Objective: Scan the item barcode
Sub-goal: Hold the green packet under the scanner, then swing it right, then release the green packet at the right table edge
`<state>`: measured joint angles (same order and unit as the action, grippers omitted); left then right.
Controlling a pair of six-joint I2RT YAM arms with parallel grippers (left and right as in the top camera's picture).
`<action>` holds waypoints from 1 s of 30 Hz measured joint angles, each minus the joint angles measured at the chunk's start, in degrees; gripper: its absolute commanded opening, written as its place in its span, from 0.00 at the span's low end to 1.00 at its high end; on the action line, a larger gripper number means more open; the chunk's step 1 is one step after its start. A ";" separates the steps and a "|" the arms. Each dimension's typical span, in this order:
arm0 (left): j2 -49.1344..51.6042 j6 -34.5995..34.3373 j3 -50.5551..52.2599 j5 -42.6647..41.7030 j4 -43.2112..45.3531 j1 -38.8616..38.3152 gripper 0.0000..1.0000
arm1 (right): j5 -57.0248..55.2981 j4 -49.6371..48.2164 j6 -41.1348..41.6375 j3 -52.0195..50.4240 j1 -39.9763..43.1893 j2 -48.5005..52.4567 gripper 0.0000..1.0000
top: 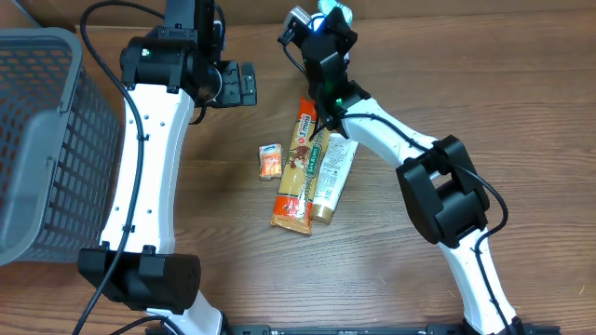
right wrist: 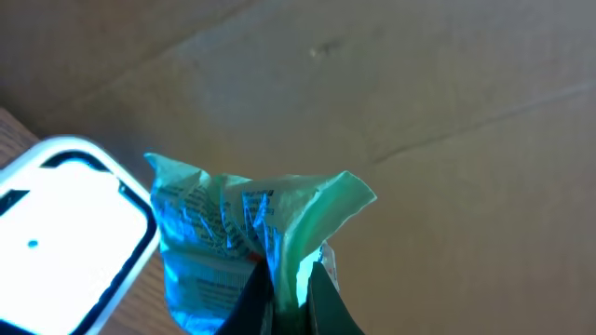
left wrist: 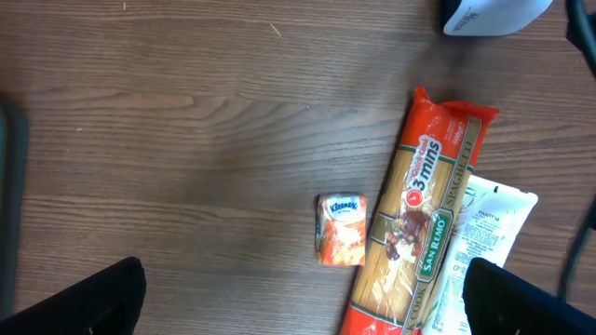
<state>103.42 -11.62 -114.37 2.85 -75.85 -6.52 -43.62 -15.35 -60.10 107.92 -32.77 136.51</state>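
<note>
My right gripper (right wrist: 285, 284) is shut on a crinkled blue-green packet (right wrist: 223, 228), pinching its lower edge and holding it upright in the air. A white barcode scanner (right wrist: 56, 233) with a bright window stands just left of the packet. From overhead the packet (top: 333, 8) and right gripper (top: 326, 33) are at the table's far edge, beside the scanner (top: 296, 22). My left gripper (left wrist: 303, 302) hangs open above the table with nothing between its fingers (left wrist: 79, 298). Overhead shows the left gripper (top: 238, 84) left of the scanner.
A long orange spaghetti pack (top: 296, 167), a white sachet (top: 332, 172) and a small orange tissue pack (top: 270, 161) lie mid-table. In the left wrist view the spaghetti pack (left wrist: 414, 223) lies between the fingers. A grey mesh basket (top: 37, 140) stands at the left edge.
</note>
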 measured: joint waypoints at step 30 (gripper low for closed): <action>0.00 0.00 0.02 0.02 0.00 0.00 1.00 | 57.64 77.59 71.56 -15.96 47.69 -41.35 0.04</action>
<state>103.42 -11.62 -114.34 2.87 -75.85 -6.52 14.02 62.24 11.46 91.96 14.92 95.15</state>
